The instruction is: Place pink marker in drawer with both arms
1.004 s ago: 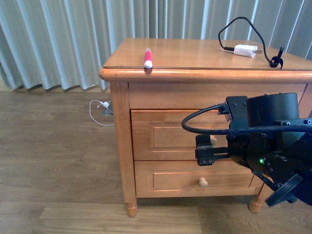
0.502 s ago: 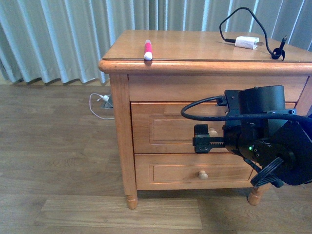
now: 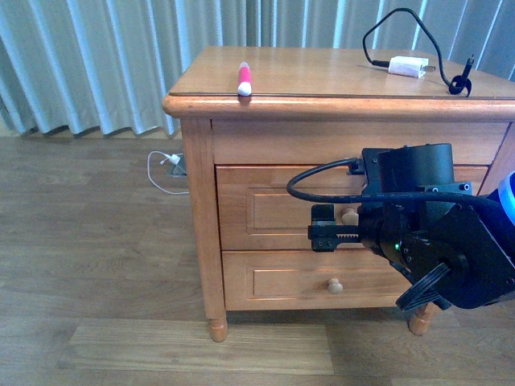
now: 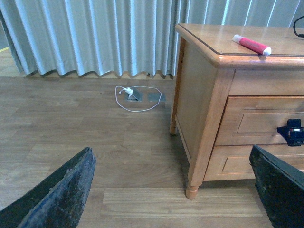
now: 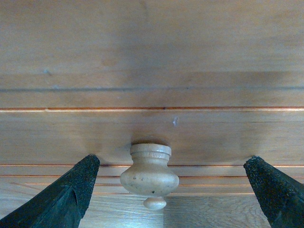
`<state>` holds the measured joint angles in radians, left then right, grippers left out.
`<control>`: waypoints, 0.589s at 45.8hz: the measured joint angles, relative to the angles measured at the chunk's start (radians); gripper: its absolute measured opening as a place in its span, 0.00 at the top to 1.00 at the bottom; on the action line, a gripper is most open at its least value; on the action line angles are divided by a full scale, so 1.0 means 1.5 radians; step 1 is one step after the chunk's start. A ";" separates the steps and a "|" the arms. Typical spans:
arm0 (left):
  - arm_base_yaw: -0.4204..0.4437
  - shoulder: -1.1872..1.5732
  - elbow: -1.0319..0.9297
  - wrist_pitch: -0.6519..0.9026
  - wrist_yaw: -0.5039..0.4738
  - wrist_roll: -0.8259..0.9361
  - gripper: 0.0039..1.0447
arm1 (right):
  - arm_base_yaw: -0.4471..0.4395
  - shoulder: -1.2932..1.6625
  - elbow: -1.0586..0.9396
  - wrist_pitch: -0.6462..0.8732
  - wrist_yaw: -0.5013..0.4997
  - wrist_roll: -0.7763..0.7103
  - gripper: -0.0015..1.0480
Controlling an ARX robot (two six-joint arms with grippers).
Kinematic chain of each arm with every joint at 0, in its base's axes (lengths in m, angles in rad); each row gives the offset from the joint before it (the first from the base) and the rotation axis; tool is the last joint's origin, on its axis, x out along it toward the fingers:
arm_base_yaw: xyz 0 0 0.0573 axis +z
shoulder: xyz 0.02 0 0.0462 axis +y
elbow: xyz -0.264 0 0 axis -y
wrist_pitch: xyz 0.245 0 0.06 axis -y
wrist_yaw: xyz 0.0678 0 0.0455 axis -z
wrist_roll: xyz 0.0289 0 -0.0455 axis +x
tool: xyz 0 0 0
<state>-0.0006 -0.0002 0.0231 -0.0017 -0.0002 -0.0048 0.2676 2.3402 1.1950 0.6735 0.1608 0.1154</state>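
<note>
Straddling drawer [image 3: 265, 219] knob [image 5: 149, 169], R jaws wide, not touching; L jaws wide too

right arm [image 3: 434, 241]: bulky black casing | black cable [image 3: 290, 190], looped | small green light [image 3: 397, 246] | blue patch [image 3: 508, 193] at edge

right gripper [image 3: 338, 227] at knob [image 3: 349, 215], marker [image 3: 244, 80] (pink) atop

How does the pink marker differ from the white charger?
The pink marker is a slim stick, pink with a white end; the white charger is a white block. The marker lies near the front left edge, the charger toward the back right. The charger has a black cable; the marker has none. Both rest on the cabinet top.
</note>
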 joint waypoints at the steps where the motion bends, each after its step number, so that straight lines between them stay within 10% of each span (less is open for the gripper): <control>1: 0.000 0.000 0.000 0.000 0.000 0.000 0.05 | 0.001 0.000 0.000 0.001 0.001 -0.001 0.08; 19: 0.000 0.000 0.000 0.000 0.000 0.000 0.05 | -0.001 0.000 -0.002 0.014 0.007 -0.003 0.09; 27: 0.000 0.000 0.000 0.000 0.000 0.000 0.05 | -0.002 0.000 -0.007 0.020 0.010 -0.008 0.39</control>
<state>-0.0006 -0.0002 0.0231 -0.0017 -0.0002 -0.0044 0.2642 2.3402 1.1851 0.7029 0.1757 0.1032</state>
